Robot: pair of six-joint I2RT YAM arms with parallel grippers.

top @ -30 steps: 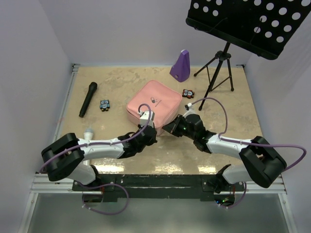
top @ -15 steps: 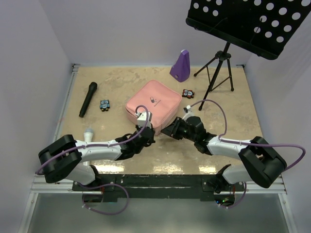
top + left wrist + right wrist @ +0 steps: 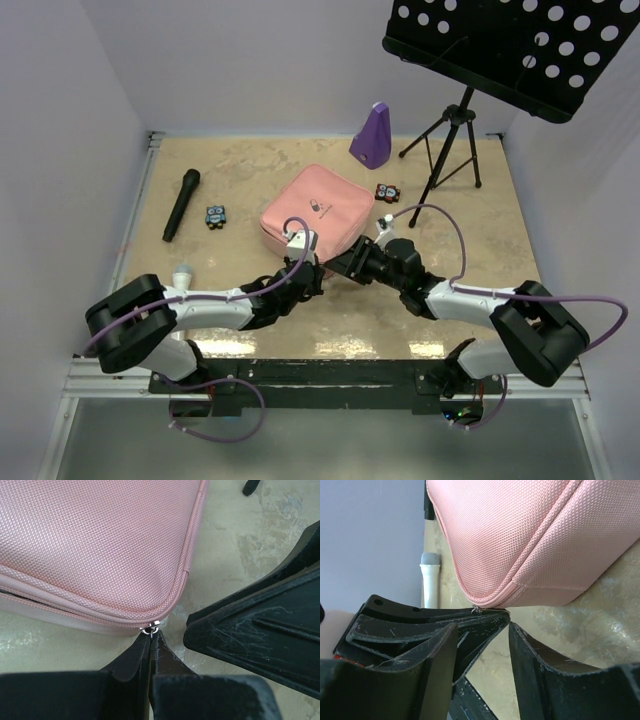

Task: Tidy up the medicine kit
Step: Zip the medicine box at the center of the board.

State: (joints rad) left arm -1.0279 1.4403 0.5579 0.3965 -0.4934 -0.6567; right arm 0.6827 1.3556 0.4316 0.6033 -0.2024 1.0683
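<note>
Left fingers [image 3: 151, 642], shut tip-only on the medicine kit [image 3: 100, 545]'s zip pull [image 3: 152, 626], may slip off; right fingers [image 3: 340, 267] alongside gape empty.

We find no words, brand names or numbers that we can read. The one sign we can make out is a small dark mark [image 3: 318, 206] on the lid of the medicine kit [image 3: 322, 228], near its far corner, with a line of lettering too small for us to read. Two little printed pieces lie flat beside the medicine kit: the left tile [image 3: 217, 215] well off its left side and the right tile [image 3: 387, 192] just off its far right corner. Both carry a bright pattern, but it is too fine for us to read
</note>
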